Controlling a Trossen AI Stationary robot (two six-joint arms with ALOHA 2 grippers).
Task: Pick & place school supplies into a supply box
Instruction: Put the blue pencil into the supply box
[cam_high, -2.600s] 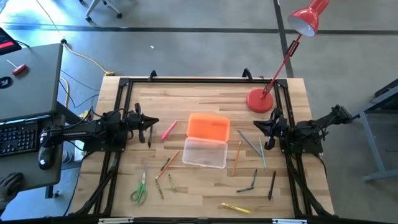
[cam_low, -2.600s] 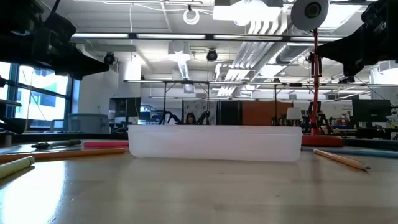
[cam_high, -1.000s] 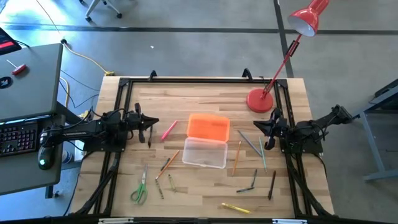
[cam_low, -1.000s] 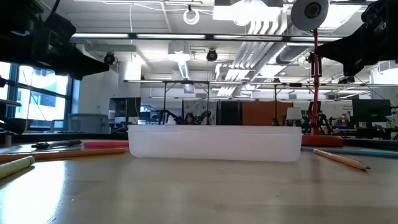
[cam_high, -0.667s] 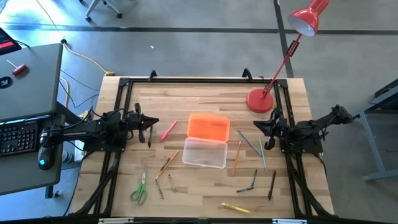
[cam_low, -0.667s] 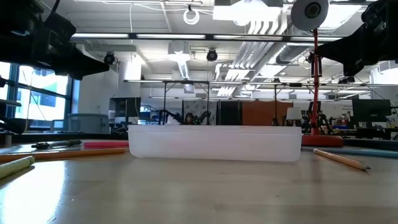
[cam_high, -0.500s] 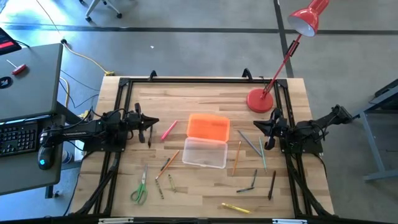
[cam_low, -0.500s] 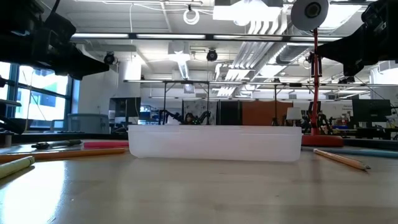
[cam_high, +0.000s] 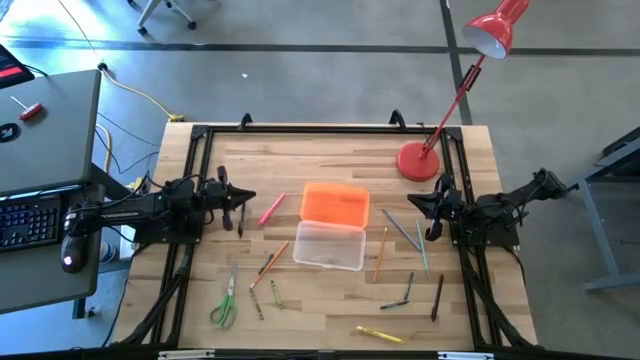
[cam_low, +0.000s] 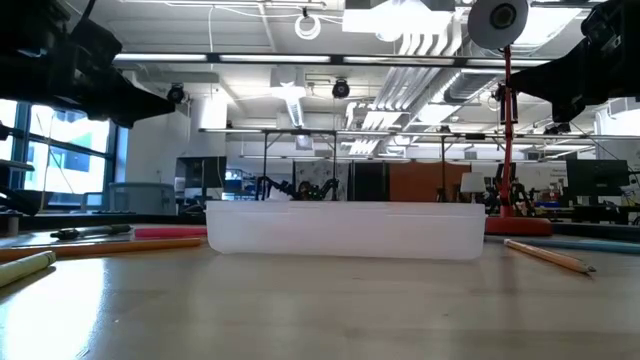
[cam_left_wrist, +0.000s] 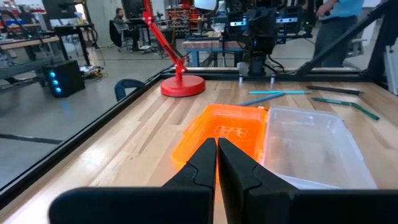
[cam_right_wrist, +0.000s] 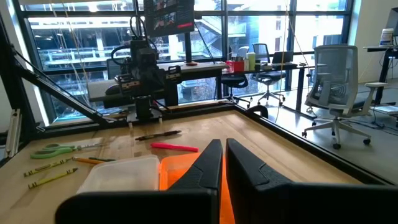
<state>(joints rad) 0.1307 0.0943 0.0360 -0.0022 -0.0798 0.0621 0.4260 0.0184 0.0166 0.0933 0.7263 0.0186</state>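
Observation:
The supply box lies open at the table's middle: its clear case (cam_high: 329, 245) rests flat, with the orange lid (cam_high: 335, 203) flat beside it on the far side. School supplies lie scattered on the wood: a pink-red pen (cam_high: 271, 208), brown pencils (cam_high: 268, 265), green-handled scissors (cam_high: 224, 303), an orange pencil (cam_high: 381, 252), grey pencils (cam_high: 405, 230) and a yellow pen (cam_high: 380, 334). My left gripper (cam_high: 250, 197) hovers level at the left of the box, shut and empty. My right gripper (cam_high: 412, 203) hovers level at the right, shut and empty.
A red desk lamp stands with its round base (cam_high: 417, 162) at the far right of the table. Black frame rails (cam_high: 320, 128) border the tabletop. A desk with a keyboard (cam_high: 30, 215) stands left of the table.

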